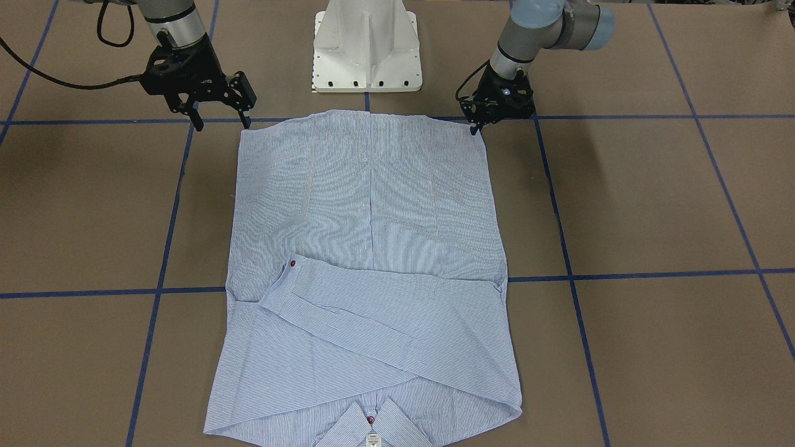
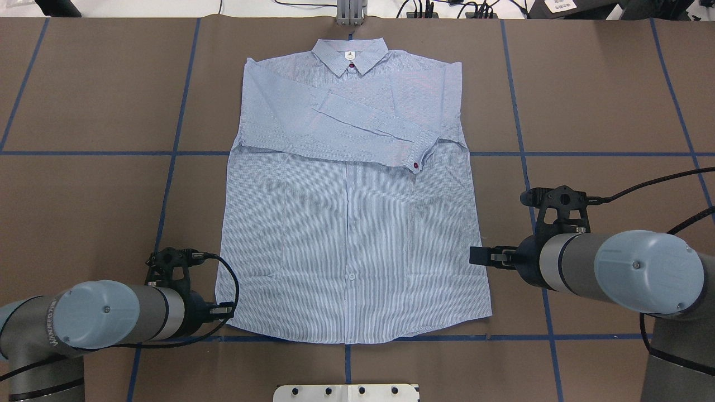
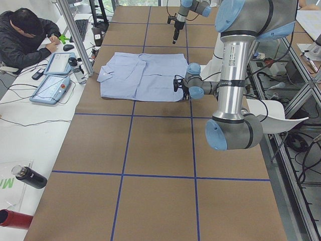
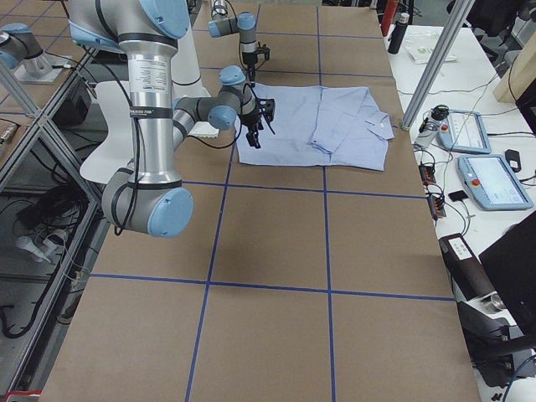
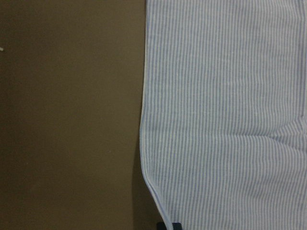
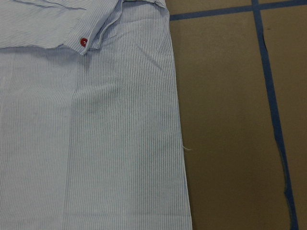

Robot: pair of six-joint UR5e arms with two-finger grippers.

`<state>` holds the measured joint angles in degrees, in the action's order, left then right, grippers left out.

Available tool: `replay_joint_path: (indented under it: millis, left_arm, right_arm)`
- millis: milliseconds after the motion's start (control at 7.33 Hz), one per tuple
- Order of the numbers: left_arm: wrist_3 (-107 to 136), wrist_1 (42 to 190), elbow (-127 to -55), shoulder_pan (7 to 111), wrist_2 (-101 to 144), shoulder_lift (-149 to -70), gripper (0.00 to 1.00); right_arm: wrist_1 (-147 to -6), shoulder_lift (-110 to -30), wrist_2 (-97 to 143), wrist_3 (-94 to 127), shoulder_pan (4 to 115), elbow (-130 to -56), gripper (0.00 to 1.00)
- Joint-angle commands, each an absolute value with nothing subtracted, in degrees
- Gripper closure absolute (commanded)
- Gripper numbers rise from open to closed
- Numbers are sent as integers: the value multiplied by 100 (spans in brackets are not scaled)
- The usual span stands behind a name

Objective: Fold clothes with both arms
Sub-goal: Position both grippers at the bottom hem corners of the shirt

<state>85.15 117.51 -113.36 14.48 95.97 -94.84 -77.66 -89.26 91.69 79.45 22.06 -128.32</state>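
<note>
— Where's the shirt?
— Flat on the table, sleeves crossed; soft, light (it'll sag). Take the hem corners. Right gripper gapes empty beside it; left gripper pinches a hem corner.

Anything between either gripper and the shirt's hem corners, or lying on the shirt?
Nothing visible does. The open right gripper is close to one hem corner of the light blue striped button-up shirt, only bare brown table between; the left gripper pinches the other corner. On the shirt lie just its own folded sleeves.
</note>
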Motion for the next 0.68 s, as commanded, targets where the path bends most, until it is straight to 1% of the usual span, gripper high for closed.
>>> replay_joint_path:
  millis: [0,273,545]
  left_arm:
    - [8525,11751,-11434,1450,9598,-9475,100]
    - [8560,11751,-11574,1450,9598,-9475,100]
    - [8569,11760,-11741,1450,9589,-9448,100]
  right_arm:
    - [-7621,-9096,9176,7945,2206,-12832,0]
    - [-7315,-9228,9176,8242,2128,-12797,0]
    - [-6288,-9798,9150,8384,2031,-12666,2]
